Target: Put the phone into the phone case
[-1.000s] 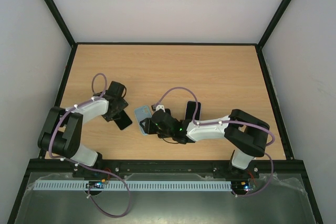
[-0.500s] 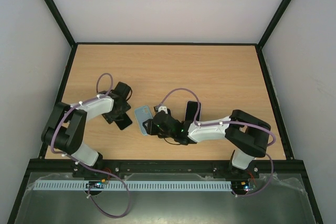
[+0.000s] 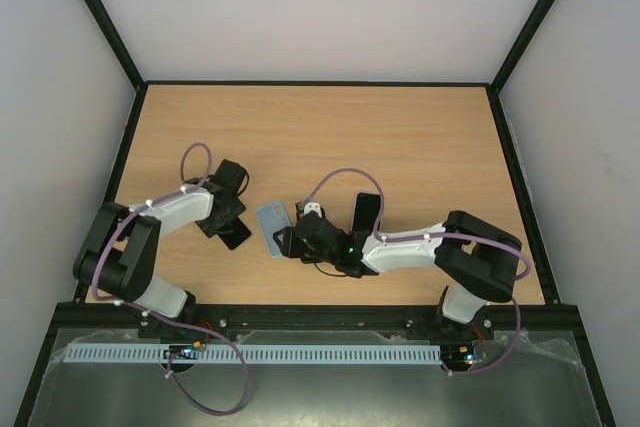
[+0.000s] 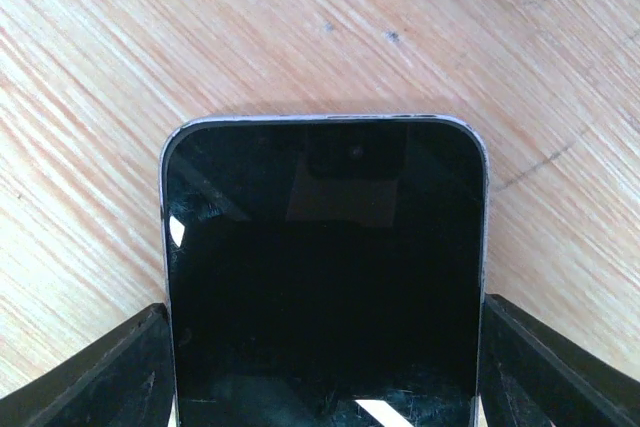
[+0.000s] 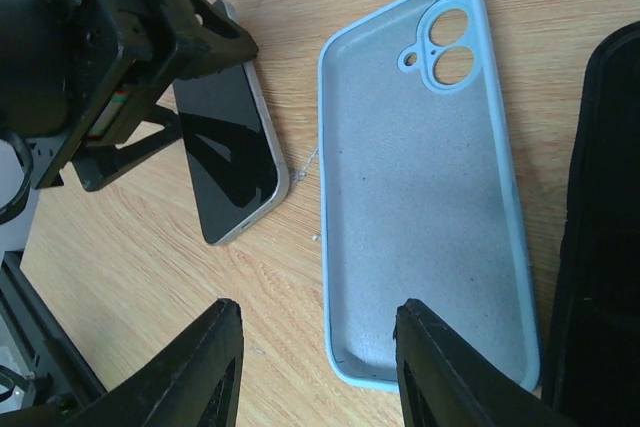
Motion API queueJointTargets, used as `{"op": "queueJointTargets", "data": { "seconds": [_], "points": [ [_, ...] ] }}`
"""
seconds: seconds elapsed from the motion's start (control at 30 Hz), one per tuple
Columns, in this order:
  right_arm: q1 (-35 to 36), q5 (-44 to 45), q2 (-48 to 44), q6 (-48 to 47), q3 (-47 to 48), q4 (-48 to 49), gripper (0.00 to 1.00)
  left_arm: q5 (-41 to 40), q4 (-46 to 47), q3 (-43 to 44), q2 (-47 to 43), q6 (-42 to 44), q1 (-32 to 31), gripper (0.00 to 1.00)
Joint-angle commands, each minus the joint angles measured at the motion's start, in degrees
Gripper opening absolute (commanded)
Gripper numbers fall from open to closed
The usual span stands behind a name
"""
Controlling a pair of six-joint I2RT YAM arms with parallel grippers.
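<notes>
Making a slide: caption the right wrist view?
Empty blue phone case lies open side up beside the phone, which the left pincer straddles.

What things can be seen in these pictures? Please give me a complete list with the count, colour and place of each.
phones: two, black screens, silver rims; flat on the table, one left of the case, one right of it beyond the right tool.
phone case: one, light blue; flat, open side up, beside the left phone but apart from it.
flat black thing: one, black; right of the case, kind unclear.
table: one, light wood; under everything.
walls: three, white; around the table.
cables: two, purple; one along each arm.
arms: two, black and white; bases at the near edge.
left tool: one, black; fingers either side of the left phone, grip unclear.
right tool: one, black; open, over one end of the case.
</notes>
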Motion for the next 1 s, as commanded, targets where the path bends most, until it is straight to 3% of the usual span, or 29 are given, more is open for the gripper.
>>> {"op": "queueJointTargets", "data": {
  "seconds": [0.0,0.47,0.97],
  "points": [
    [0.3,-0.3,-0.4,0.2,-0.9,2.6,0.43,9.6,-1.3,-6.8,-3.2,-1.1,-0.4,0.68],
    [0.4,-6.5,6.4,-0.6,2.6,7.5,0.42,14.6,-0.8,-13.2,-15.6,-1.5,-4.1,0.65],
    [0.7,-13.9,12.7,0.7,4.7,13.0,0.27,18.6,0.4,-15.2,-22.4,-2.7,-6.1,0.64]
  ]
}}
